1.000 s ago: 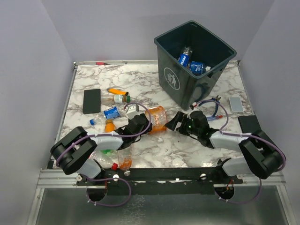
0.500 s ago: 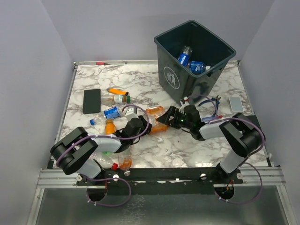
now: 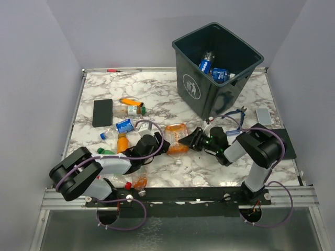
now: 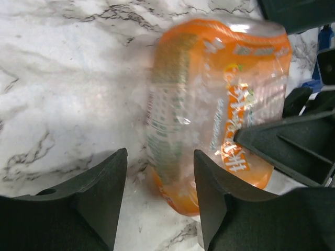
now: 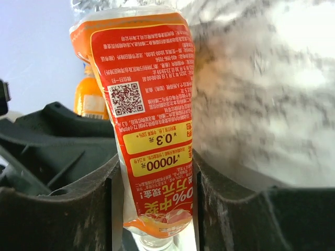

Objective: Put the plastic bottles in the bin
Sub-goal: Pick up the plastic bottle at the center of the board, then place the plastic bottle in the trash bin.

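Note:
An orange plastic bottle with a red-orange label lies at the table's middle between my two grippers. My right gripper is shut on it, and in the right wrist view its fingers press both sides of the label. My left gripper stands open at the bottle's other end without pinching it. The dark bin stands at the back right with two blue-labelled bottles inside. Several more bottles lie at the left of the table.
A flat black pad lies at the left and a white pad at the right beside blue-handled pliers. A white cap sits on the orange bottle's neck. Bottles crowd the left arm's base.
My right gripper moved in and closed on the orange bottle. My left gripper opened and let it go. The bottle dropped from a raised tilt to lie lower.

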Action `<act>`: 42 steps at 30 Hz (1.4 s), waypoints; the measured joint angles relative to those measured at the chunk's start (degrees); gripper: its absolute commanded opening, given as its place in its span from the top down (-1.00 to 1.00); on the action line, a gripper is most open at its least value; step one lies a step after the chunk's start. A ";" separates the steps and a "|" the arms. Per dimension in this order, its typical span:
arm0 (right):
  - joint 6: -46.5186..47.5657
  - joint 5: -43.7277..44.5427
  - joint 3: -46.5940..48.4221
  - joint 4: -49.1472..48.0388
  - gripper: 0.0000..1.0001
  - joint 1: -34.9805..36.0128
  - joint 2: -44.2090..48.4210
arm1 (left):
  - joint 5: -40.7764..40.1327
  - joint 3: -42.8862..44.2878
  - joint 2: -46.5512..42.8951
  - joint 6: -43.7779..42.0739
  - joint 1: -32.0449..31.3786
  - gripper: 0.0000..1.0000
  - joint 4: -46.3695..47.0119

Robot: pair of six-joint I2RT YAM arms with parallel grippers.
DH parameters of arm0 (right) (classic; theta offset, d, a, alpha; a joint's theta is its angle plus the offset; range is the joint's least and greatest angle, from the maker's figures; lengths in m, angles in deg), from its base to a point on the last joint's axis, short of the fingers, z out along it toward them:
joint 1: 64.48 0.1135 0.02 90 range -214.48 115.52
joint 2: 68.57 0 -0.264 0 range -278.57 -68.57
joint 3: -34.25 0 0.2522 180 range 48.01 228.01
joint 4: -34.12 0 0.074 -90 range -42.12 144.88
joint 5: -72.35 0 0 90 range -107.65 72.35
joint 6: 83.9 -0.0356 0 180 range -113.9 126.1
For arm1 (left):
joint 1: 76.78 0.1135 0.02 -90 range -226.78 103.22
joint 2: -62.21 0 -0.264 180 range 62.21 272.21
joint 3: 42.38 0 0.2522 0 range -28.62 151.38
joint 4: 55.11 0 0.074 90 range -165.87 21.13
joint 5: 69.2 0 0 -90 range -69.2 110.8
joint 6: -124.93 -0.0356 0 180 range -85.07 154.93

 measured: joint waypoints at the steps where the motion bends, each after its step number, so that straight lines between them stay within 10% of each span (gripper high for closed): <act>1: -0.90 -0.09 -1.75 -1.88 0.26 0.00 0.39 | 0.42 -0.74 -1.64 0.00 -0.02 -0.37 -1.05; 6: -4.15 -0.48 -10.34 -5.68 0.32 0.02 8.85 | 0.57 -3.54 -11.96 0.48 0.00 -0.97 -5.73; 19: -0.17 1.55 -11.85 7.23 0.35 0.87 56.59 | 10.99 -4.15 -39.19 -3.39 -0.20 -0.98 -1.07; 42: -5.42 4.17 -4.39 4.15 0.36 0.92 54.03 | 28.87 4.70 -31.17 -19.06 -10.62 -0.94 7.69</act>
